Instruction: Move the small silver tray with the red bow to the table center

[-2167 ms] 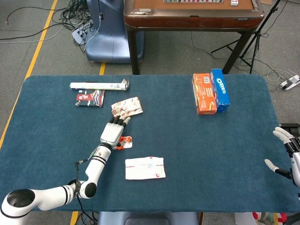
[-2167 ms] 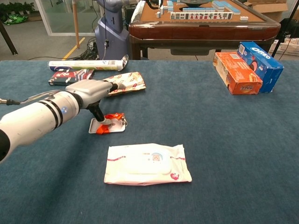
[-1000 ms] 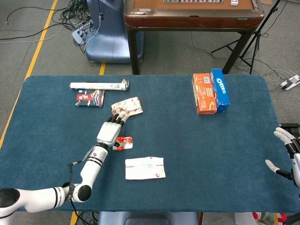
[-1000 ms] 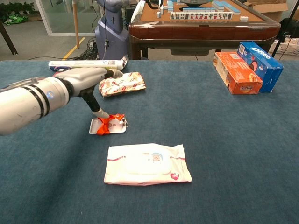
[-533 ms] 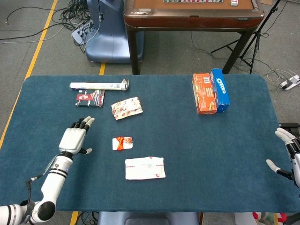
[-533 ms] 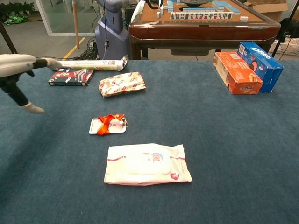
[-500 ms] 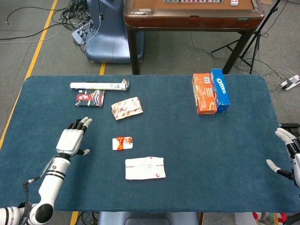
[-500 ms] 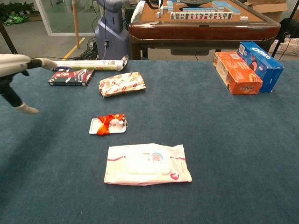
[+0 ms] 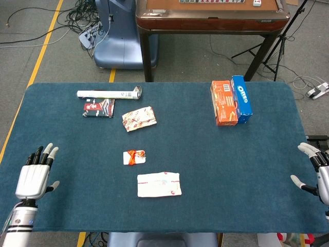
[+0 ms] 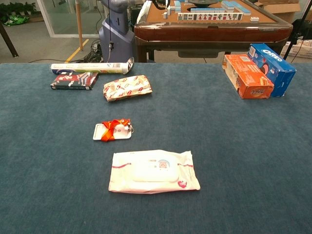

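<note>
Small silver tray (image 9: 134, 157) with red bow (image 10: 113, 128) flat on the blue table (image 9: 205, 154), left of center, just beyond a white wipes pack (image 10: 153, 171) and short of a patterned snack packet (image 9: 139, 118). Left hand (image 9: 32, 176) at the near-left edge and right hand (image 9: 317, 173) at the far right edge, both empty, fingers spread, well apart from the tray. Likely hazards: shallow rim slipping from the fingers, bow snagging or pulling loose, wipes pack nudged on the approach.
</note>
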Motion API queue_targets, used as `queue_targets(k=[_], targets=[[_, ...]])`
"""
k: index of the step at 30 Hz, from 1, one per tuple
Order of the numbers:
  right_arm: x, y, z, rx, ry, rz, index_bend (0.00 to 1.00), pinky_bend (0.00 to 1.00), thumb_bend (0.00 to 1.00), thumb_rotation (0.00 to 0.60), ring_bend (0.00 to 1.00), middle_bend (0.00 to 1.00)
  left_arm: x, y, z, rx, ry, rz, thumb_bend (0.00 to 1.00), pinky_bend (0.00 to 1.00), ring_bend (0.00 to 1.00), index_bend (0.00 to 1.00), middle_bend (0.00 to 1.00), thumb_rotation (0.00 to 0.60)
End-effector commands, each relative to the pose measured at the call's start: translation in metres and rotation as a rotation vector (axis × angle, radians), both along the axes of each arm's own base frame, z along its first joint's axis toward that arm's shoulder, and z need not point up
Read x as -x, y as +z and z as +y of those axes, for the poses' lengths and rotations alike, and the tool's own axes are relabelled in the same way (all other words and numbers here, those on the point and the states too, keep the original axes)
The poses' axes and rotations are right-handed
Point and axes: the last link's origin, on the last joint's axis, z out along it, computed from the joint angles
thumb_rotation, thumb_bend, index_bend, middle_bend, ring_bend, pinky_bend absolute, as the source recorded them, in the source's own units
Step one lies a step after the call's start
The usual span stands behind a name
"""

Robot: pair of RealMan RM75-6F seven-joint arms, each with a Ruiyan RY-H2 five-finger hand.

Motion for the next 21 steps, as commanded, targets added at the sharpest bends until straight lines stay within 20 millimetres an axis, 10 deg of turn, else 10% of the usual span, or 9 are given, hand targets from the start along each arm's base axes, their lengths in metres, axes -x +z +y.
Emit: queue_targets(k=[1, 21], targets=[[0.001, 0.0, -0.001, -0.002, -0.013, 0.006, 0.24, 0.51, 0.09, 0.6, 0.2, 0.24, 0.016, 0.012, -0.022, -0.027, 0.02, -0.02, 0.0, 0.14, 0.0, 0.11, 0.0, 0.6], [0.005, -0.006, -0.009, -0.043, -0.06, 0.037, 0.24, 0.51, 0.08, 0.6, 0.2, 0.24, 0.039, 0.01, -0.028, 0.014, 0.074, -0.044, 0.0, 0.16, 0.0, 0.14, 0.02, 0.6]])
